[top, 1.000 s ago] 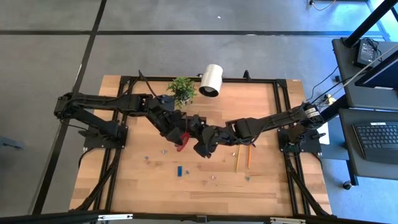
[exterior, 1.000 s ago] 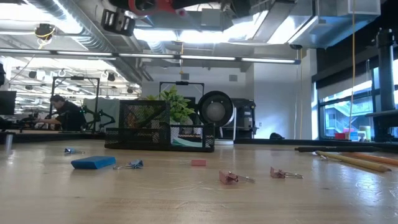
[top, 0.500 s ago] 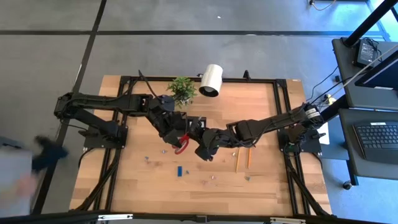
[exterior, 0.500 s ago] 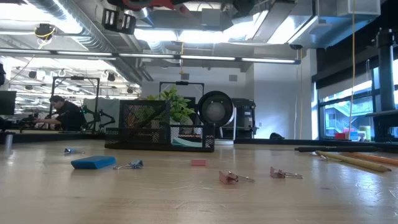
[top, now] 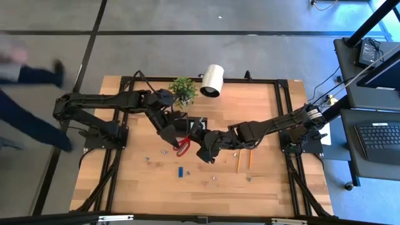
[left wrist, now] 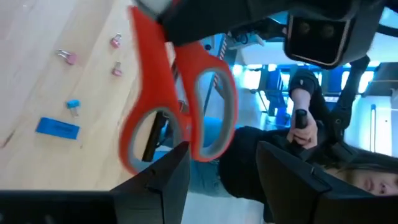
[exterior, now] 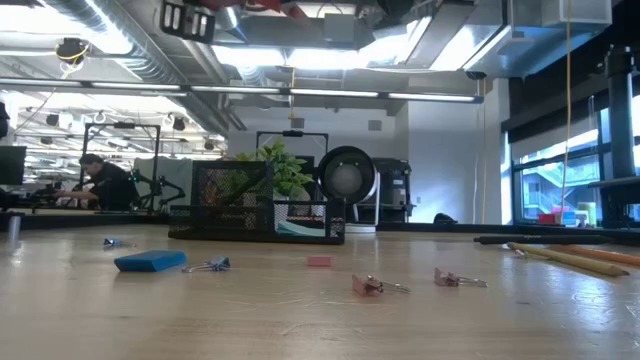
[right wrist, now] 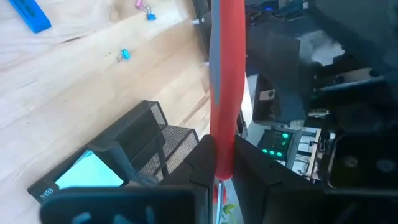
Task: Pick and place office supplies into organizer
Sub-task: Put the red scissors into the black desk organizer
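Right gripper (right wrist: 225,163) clamped on the red-handled scissors (top: 184,147), holding them above the table, just beside the black mesh organizer (right wrist: 127,152). Left gripper (left wrist: 221,163) close behind the handle loops, fingers spread, not touching them. Teal note pad (right wrist: 90,171) lies inside the organizer, below the right gripper.

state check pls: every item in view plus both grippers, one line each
scissors: blades closed, lifted off the table, gripped by the right gripper
right gripper: shut on the scissors
left gripper: open, beside the scissor handles
organizer: upright on the table, teal note pad inside
pencils: lying flat on the table
blue piece: flat on the table
clips: scattered loose on the table
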